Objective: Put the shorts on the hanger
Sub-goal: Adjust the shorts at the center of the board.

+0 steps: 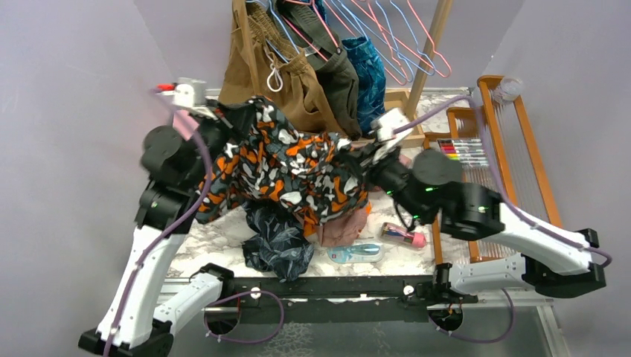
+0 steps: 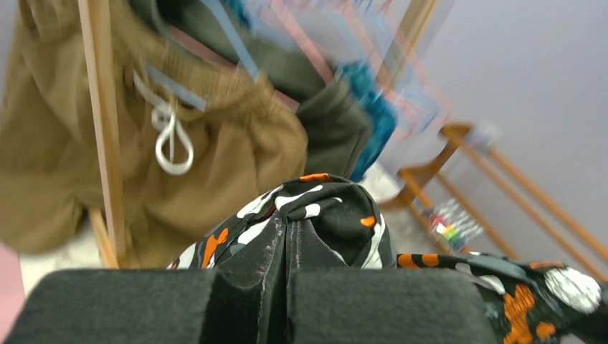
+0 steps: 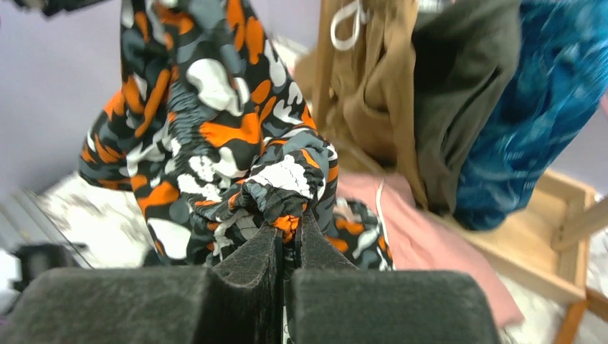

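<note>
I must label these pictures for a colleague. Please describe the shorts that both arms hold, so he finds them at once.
Above the marble table, before the clothes rack, the shorts hang stretched between the left gripper and the right gripper. Only they carry orange, white and grey blobs on black.

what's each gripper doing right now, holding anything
Left gripper: shut on the shorts.
Right gripper: shut on the shorts too.

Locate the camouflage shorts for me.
In the top view, the camouflage shorts are held up centre-table, stretched between the jaws of the left arm and right arm, in front of the brown shorts and above the navy leaf-print shorts.
</note>
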